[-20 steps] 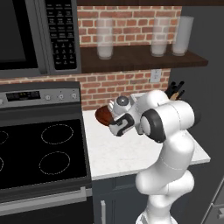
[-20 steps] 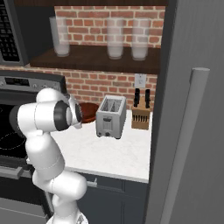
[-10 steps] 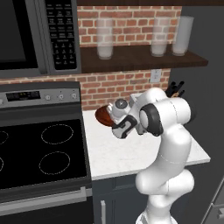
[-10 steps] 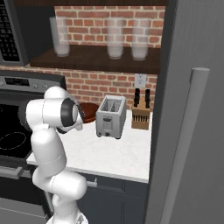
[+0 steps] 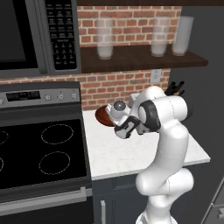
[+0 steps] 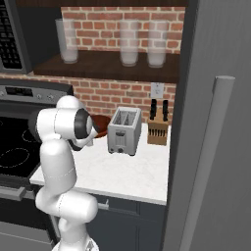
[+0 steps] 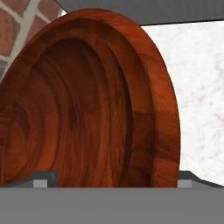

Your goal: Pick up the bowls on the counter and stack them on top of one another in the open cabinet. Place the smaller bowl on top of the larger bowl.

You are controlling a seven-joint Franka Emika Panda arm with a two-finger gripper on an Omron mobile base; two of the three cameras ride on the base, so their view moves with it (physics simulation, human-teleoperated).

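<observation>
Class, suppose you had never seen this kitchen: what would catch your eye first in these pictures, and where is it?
First the white arm, bent over the counter beside the black stove, its hand at a reddish-brown bowl near the brick wall. In the hand view that bowl looms very close. Then the silver toaster and knife block further along.

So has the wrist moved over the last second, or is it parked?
Yes. In the left base view the gripper has dipped slightly away from the brick wall, still at the bowl, with the stove's edge unmoved.
</observation>
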